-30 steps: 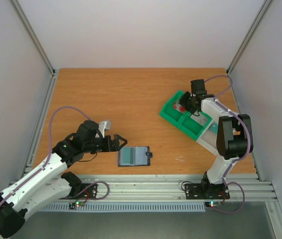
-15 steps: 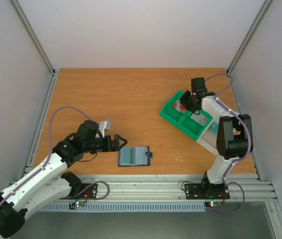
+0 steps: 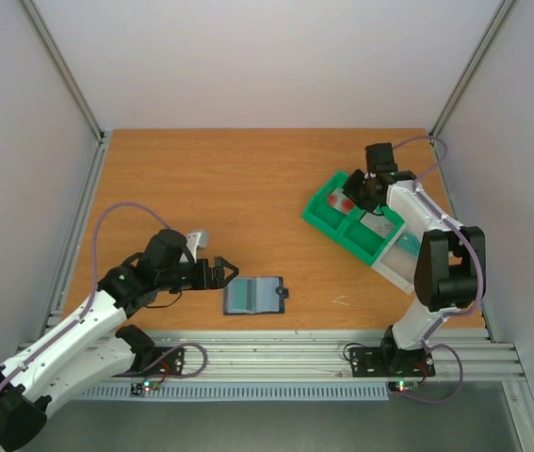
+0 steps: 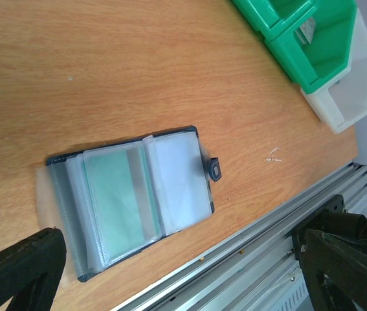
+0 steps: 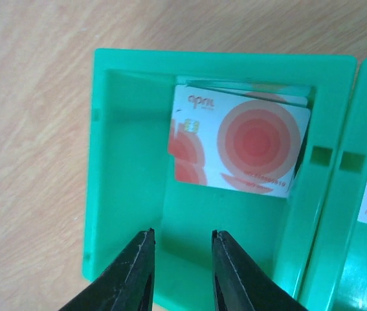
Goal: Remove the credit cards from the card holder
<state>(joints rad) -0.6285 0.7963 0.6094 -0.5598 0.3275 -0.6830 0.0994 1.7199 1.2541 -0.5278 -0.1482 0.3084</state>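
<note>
Credit cards (image 5: 241, 139) lie stacked in the green tray's (image 5: 125, 65) end compartment, below the right gripper (image 5: 182, 236), its fingers slightly parted, empty, forearm stretched over the tray. Left gripper (image 3: 229, 272), wide and empty, hovers beside the open card holder (image 3: 252, 295), elbow bent.

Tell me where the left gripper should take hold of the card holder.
Probably the clear sleeves fanned past the card holder's edge opposite its closure tab, with the left gripper coming in low from that side: it lies flat and open, so only that loose overhang offers a pinch.
</note>
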